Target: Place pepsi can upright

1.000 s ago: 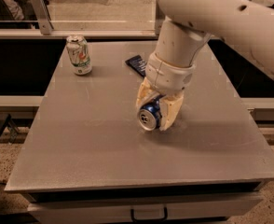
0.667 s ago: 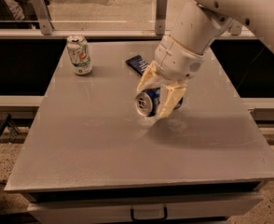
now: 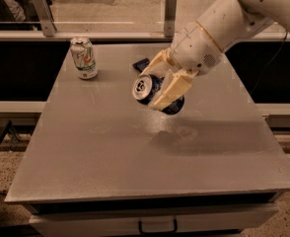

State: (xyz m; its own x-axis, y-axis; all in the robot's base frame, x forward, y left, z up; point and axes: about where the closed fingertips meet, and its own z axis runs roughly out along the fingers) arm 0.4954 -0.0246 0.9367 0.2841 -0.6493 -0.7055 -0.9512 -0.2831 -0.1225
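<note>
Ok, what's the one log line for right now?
gripper: above table centre, shut on pepsi can | pepsi can: tilted, airborne | white-and-green can: upright, back left | placing: not done

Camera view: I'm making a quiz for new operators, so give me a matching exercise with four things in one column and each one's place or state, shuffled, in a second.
Things:
1. dark blue aluminium pepsi can
2. white-and-green soda can
3. flat dark blue snack packet
4. gripper

Places or states:
A. stands upright near the far left corner of the grey table
B. over the table's middle, jaws shut on a can
C. held tilted, silver end towards the camera, off the tabletop
D. lies flat at the far side, partly hidden by the gripper

Pairs: 1-C; 2-A; 3-D; 4-B.
</note>
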